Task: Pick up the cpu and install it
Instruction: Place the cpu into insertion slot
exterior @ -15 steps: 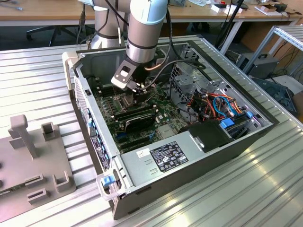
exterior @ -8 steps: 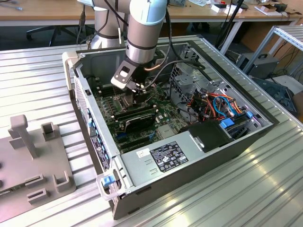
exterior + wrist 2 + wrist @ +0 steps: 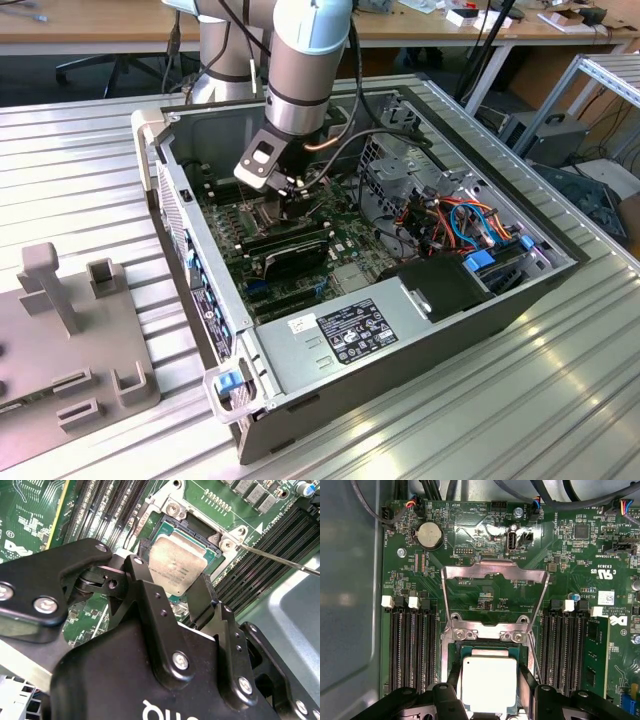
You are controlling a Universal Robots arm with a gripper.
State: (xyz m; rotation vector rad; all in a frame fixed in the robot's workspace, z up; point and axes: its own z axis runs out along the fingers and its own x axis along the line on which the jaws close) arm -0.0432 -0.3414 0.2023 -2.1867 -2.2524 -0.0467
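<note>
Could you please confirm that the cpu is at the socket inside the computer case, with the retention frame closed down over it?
Not quite. The retention frame is not closed: the first wrist view shows it swung open and lying back over the board, away from the socket. The rest stands: the cpu is at the socket, inside the computer case.

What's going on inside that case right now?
The arm reaches down into the open computer case. Its pincer is shut on the cpu, holding it at the socket on the motherboard. The retention frame is swung open, clear of the socket. The cpu seems not yet fully seated.
</note>
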